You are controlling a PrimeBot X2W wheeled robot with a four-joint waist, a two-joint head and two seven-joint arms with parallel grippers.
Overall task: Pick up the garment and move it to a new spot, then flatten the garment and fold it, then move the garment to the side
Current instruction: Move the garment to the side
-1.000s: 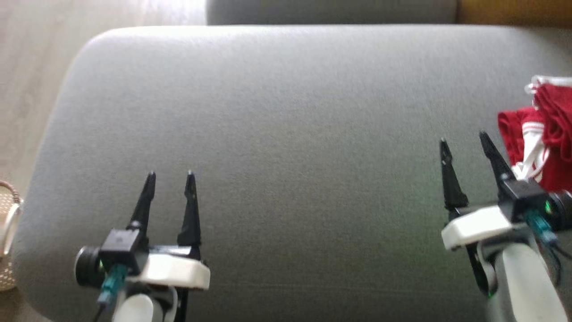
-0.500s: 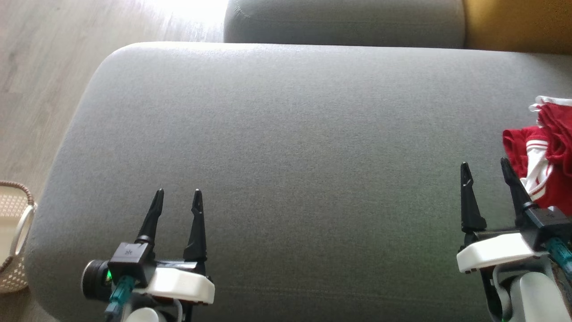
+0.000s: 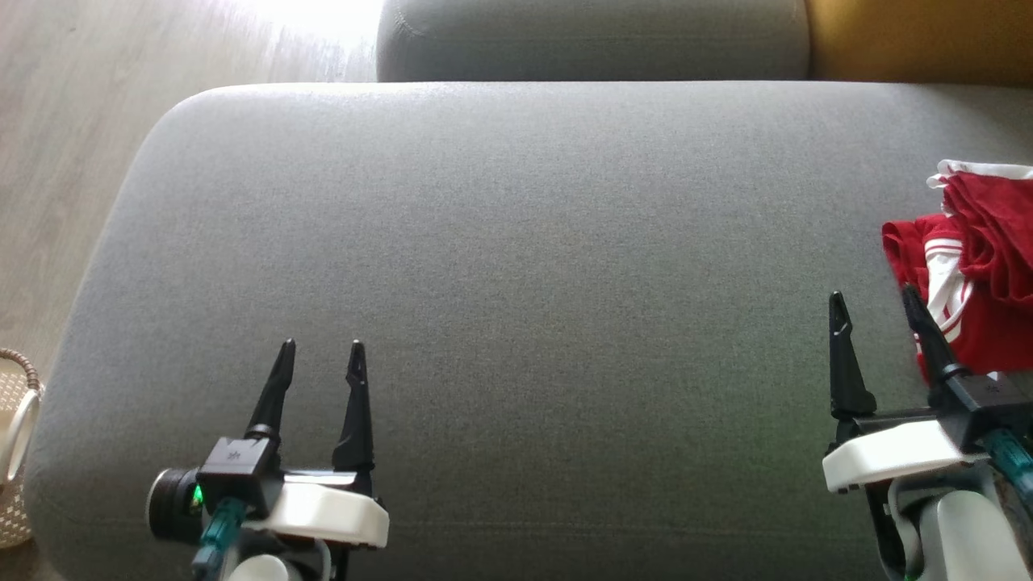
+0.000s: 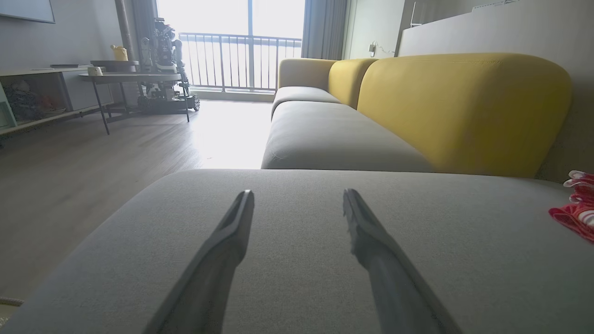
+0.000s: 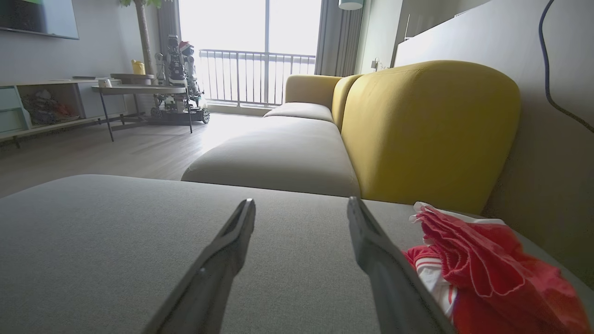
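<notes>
At my remote station: both arms hover low over the grey sofa seat [image 3: 516, 242]. The left claw [image 3: 320, 345] is released, fingers spread over bare cushion toward the seat's left end. The right claw [image 3: 872, 292] is likewise released and gripping nothing, near the right end.

The garment [image 3: 980, 258], red with white trim, lies bunched in a heap at the seat's far right, near the foot of the yellow backrest [image 5: 431, 130]. It sits just beside the right claw's outer finger; whether finger and cloth touch I cannot tell.

Over the past second the head view has slid a little, with sofa and cloth moving left relative to the claws. I read that as the camera shifting, not the things: the heap keeps its shape and place, and both claws have stayed wide. For the task, this second has gained or lost nothing.

The cloth is neither flat nor folded. I judge a heap like this fits two stages: one awaiting pickup, or one just set down at its new spot and awaiting smoothing. The right arm is the nearer to it either way.
</notes>
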